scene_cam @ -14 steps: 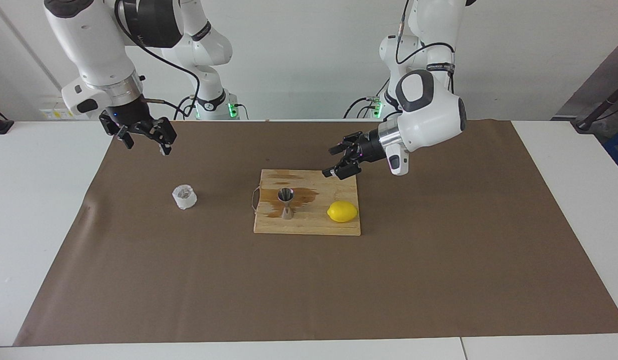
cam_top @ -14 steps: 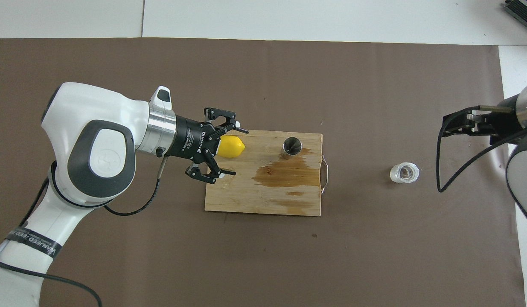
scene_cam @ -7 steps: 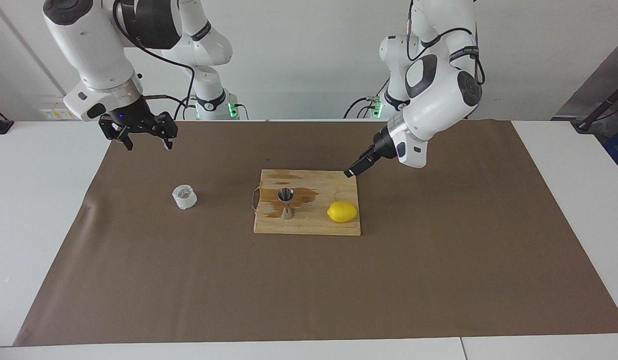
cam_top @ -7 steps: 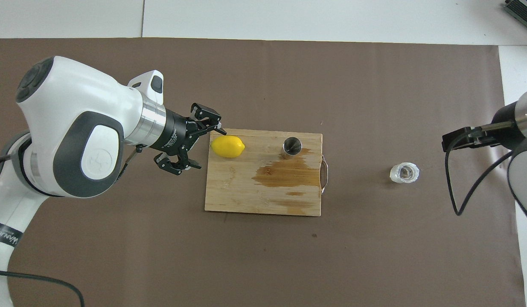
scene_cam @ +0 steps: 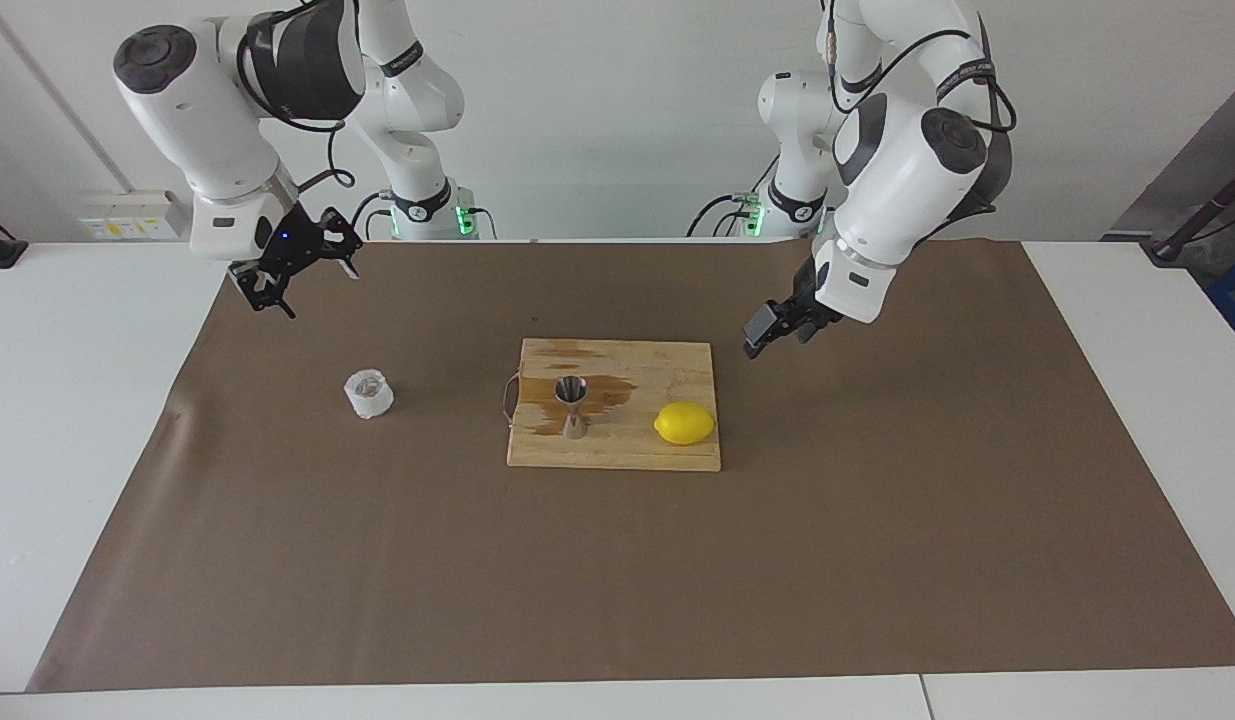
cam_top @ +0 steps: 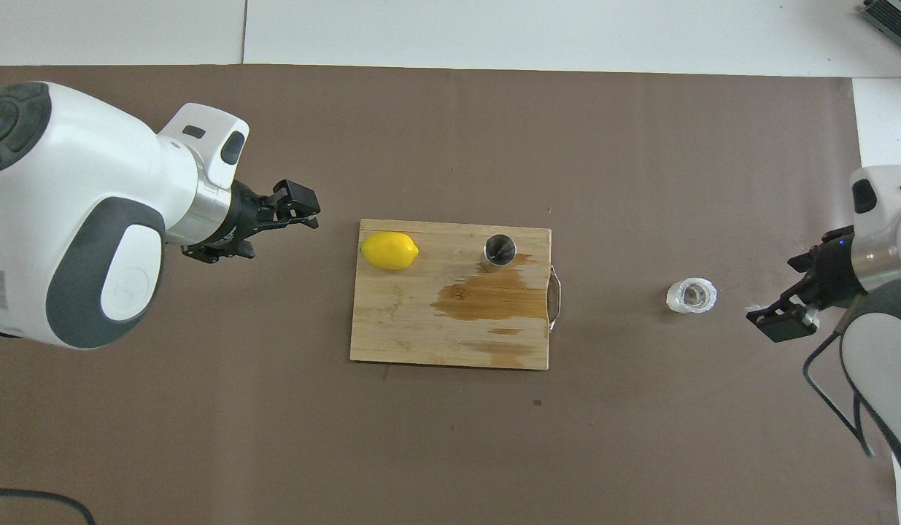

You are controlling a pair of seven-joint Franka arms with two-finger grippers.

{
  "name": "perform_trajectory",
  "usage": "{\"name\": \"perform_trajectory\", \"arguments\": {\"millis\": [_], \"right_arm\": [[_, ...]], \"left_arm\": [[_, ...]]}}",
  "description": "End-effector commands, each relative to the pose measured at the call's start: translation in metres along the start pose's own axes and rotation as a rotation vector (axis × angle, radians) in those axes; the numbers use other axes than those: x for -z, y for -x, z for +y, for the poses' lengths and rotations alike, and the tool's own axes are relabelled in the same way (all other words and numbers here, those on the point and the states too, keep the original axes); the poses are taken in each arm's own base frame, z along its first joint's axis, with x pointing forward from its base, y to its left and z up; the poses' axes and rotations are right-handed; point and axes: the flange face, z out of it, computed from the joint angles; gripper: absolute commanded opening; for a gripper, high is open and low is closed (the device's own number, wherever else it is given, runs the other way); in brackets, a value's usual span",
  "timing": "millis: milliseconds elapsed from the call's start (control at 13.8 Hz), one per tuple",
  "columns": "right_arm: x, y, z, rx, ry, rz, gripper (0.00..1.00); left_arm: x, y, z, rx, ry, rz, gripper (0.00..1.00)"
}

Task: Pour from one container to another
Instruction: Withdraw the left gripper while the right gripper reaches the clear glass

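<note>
1. Covering the surface point(scene_cam: 97, 420) is a brown paper sheet point(scene_cam: 877, 560).
2. Left gripper point(scene_cam: 767, 335) hangs over the sheet beside the wooden board point(scene_cam: 617, 455), jaws open, empty.
3. Right gripper point(scene_cam: 295, 268) hangs over the sheet's edge, jaws open, empty.
4. Lemon point(scene_cam: 684, 423) lies on the board, near the left jaws.
5. Steel jigger point(scene_cam: 573, 407) stands upright mid-board.
6. Crinkled white cup point(scene_cam: 368, 394) sits on the sheet, near the right jaws, untouched.

A white table point(scene_cam: 77, 420) covered by brown paper point(scene_cam: 617, 560). On the paper lie a wooden cutting board point(scene_cam: 627, 450), apparently stained wet, and a small crinkled white cup point(scene_cam: 369, 394).
</note>
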Motion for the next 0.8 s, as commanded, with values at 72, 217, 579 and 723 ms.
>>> {"name": "perform_trajectory", "arguments": {"millis": [72, 217, 579, 723], "right_arm": [[-0.039, 0.01, -0.004, 0.353, 0.056, 0.053, 1.0], [-0.067, 0.015, 0.003, 0.466, 0.059, 0.083, 1.0], [-0.16, 0.023, 0.044, 0.836, 0.045, 0.172, 1.0], [-0.177, 0.024, 0.044, 0.871, 0.047, 0.168, 1.0]], "left_arm": [[0.044, -0.015, -0.055, -0.116, -0.062, 0.059, 1.0], [0.058, -0.033, -0.096, -0.181, -0.069, 0.06, 1.0], [0.103, -0.038, -0.135, -0.203, -0.168, 0.058, 1.0], [0.116, -0.027, -0.138, -0.19, -0.187, 0.002, 1.0]]}}
